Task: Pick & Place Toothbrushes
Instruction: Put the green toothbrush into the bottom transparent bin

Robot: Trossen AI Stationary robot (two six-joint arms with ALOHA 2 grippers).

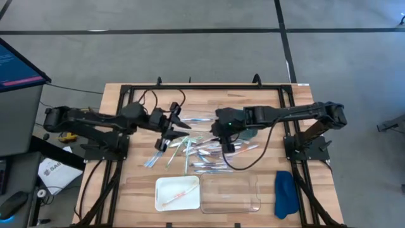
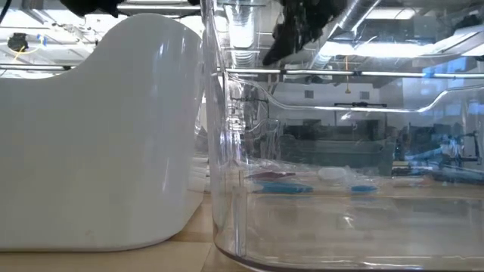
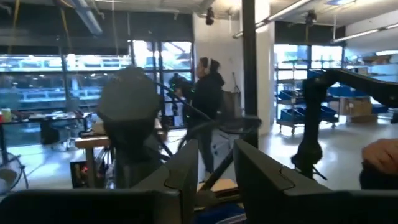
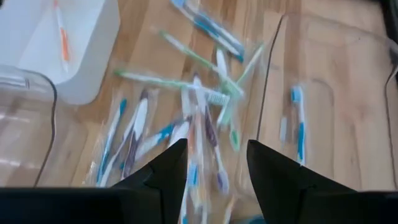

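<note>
Both arms are reaching in over the middle of the wooden table. The right gripper is hanging above the loose pile of toothbrushes, its two dark fingers standing parted with a clear gap and nothing between them; the wrapped brushes are lying directly ahead of and beneath the fingertips, fanning outward in blue, green, white and purple. One blue-handled brush is lying apart from the pile, off to the side of one finger. In the high view the right gripper is sitting over the right part of the scatter. The left gripper is hovering just beside the left edge of the pile, its wrist camera looking level into the room, where a person is standing far beyond the fingers; those fingers are showing a narrow gap, and whether they are holding anything cannot be told. A white tray is sitting at the front of the table holding one orange-pink toothbrush; a clear tray is standing just beside it, and a blue cloth is lying further to the right.
</note>
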